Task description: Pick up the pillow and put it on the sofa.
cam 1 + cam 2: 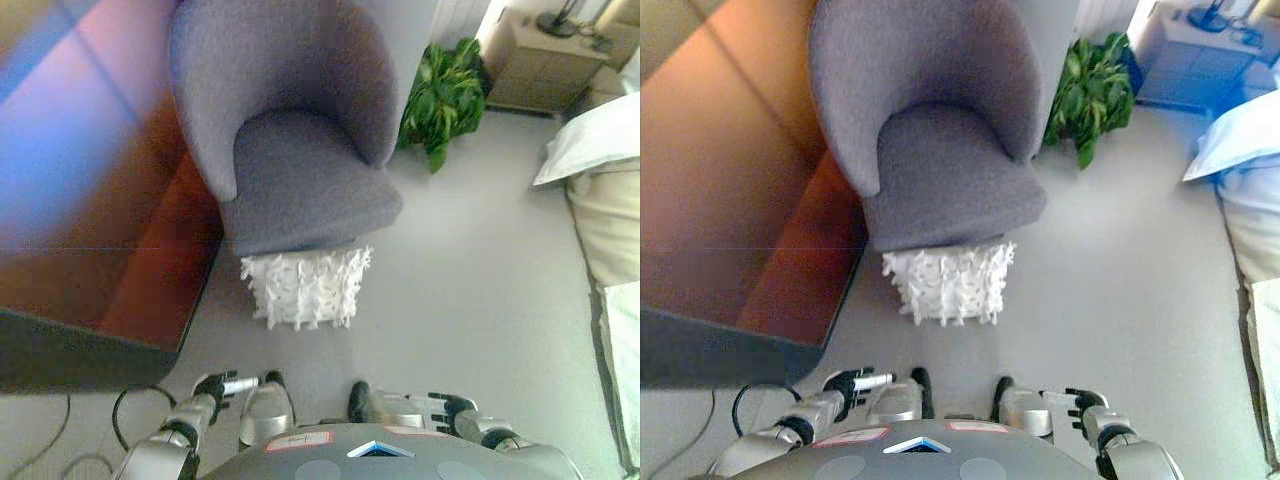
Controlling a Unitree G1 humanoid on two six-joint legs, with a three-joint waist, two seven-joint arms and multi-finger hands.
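A white ruffled pillow [306,288] lies on the floor, leaning against the front of a grey round-backed sofa chair [300,180] whose seat is bare. My left hand [222,386] shows low at the bottom left, fingers relaxed, holding nothing. Low at the bottom right is my right hand [445,408], also relaxed and holding nothing. Both hands are well short of the pillow, with bare floor between.
A dark wooden cabinet [100,200] runs along the left beside the chair. A green potted plant [445,100] stands behind the chair to the right. A bed with white pillows [600,180] lines the right edge, and a nightstand [545,60] is at the top right.
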